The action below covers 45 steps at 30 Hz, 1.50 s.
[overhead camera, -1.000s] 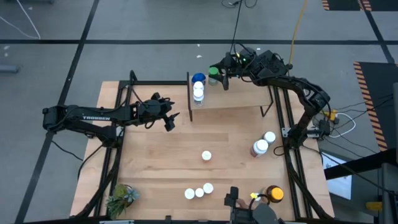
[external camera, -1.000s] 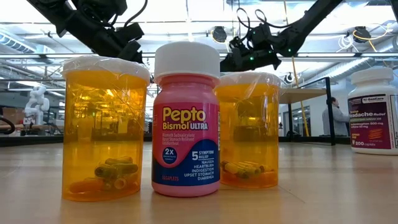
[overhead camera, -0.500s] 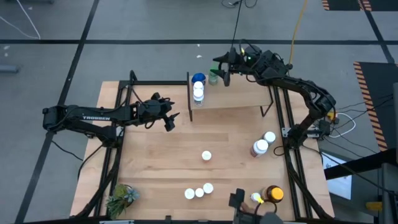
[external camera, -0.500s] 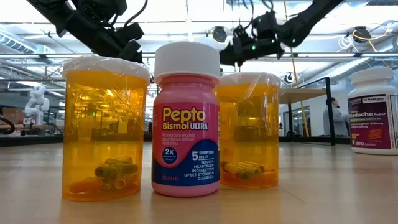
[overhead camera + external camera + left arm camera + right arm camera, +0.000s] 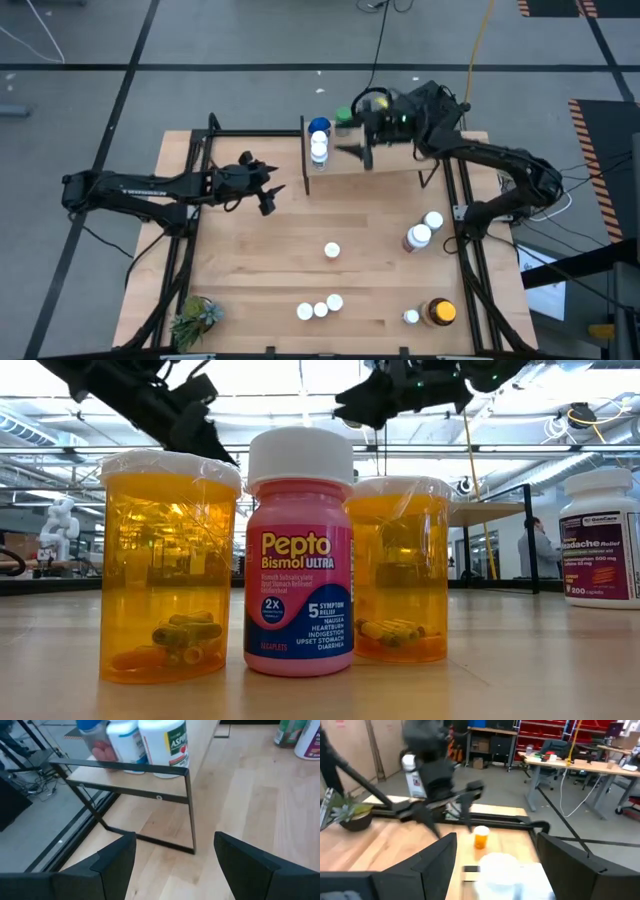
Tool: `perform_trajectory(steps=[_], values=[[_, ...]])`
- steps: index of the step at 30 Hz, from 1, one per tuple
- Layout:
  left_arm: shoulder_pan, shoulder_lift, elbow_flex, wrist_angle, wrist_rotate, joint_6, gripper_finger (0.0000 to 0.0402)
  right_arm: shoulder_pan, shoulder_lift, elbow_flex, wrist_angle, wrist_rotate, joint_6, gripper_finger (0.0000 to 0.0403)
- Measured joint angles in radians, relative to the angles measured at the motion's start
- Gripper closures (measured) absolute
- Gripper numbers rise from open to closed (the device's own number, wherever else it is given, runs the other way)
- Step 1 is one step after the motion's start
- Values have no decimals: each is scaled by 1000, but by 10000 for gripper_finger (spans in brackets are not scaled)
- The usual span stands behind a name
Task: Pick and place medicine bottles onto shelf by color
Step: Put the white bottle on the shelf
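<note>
While empty, right gripper (image 5: 352,150) above shelf (image 5: 400,160)

Overhead view straight down on table (image 5: 260,250); low view level behind bottles (image 5: 300,550); wrist views past fingers.

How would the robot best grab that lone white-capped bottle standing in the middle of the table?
Probably from straight above, closing on the sides of the small white-capped bottle just under its round cap. It stands upright on the wooden table with bare wood all round it, so there is room to close in from either side.
</note>
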Motion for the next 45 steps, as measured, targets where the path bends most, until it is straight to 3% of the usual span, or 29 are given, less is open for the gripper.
perform_trajectory(steps=[5,10,15,20,24,29,32,38,45], values=[[-12,-62,0,-66,1,-3,128,147,-51,-90,18,130,-14,133],[-9,-94,0,-250,-32,-49,128,284,-72,-198,66,159,45,133],[13,-106,0,-445,-158,-276,128,406,-69,-335,269,223,108,133],[73,-108,0,-599,-171,-454,128,503,-69,-478,487,352,150,133],[131,-94,-1,-611,-179,-505,127,554,-69,-547,599,397,176,133],[185,-48,-1,-591,-176,-511,105,576,-69,-554,598,406,181,133],[189,-29,-1,-572,-161,-512,92,576,-105,-554,484,487,207,133],[145,-22,-1,-529,-154,-507,87,604,-252,-549,60,696,314,133],[61,-21,-1,-397,-154,-497,87,719,-344,-329,-548,842,552,133]])
